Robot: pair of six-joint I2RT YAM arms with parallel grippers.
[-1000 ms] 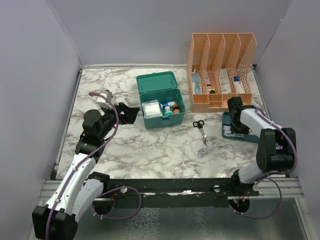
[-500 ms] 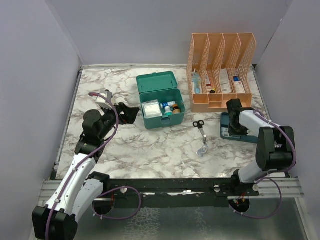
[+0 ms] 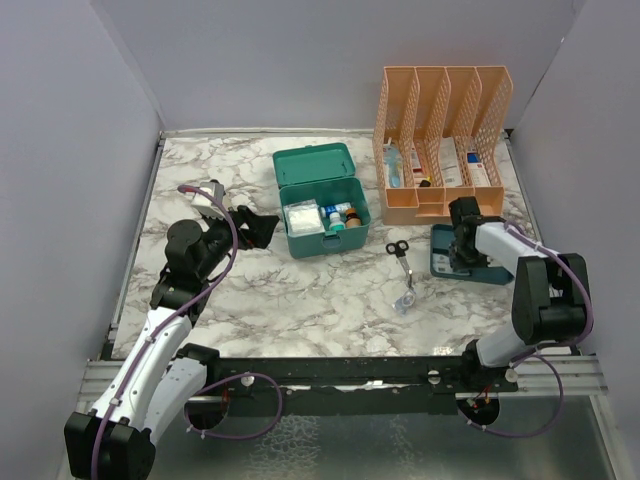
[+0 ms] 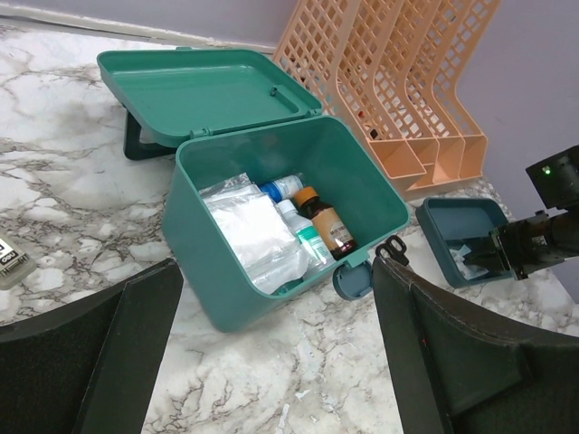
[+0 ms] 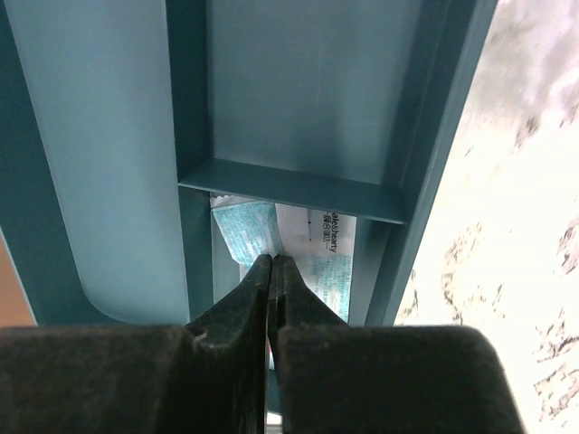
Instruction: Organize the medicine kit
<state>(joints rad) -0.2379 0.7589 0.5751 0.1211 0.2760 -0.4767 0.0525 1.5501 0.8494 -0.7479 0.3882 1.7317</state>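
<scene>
Step in hand, at a guess: lifting the teal-and-white sachet (image 5: pixel 317 258) out of the dark-teal compartment tray (image 5: pixel 289 90) for the medicine kit (image 3: pixel 330 246); kit at mid-desk toward the back, lid thrown open, left of the orange mesh organizer (image 3: pixel 440 110), well apart from the tray.

Right claw (image 5: pixel 271 264) down in a narrow compartment of the tray, pressed together, tips at the sachet's near edge; cannot tell whether pinching any of it. Left claw (image 3: pixel 255 225) spread wide, holding nothing, hovering left of the kit and facing its open mouth.

To do it well:
- check for a real bite on the sachet before raising; if none, reopen a little and nip the edge again;
- lift straight up, slowly, clear of the divider and tray wall; thin and slippery by the look, likely to slide free or drag the light tray along;
- carry leftward above the scissors (image 3: pixel 398 250) lying on the desk (image 3: pixel 300 300) between tray and kit;
- drop into the free room beside the small bottles (image 4: pixel 312 217), not onto the white wrapped packs (image 4: pixel 249 235);
- keep the left claw out of the path, or use it to steady the kit
</scene>
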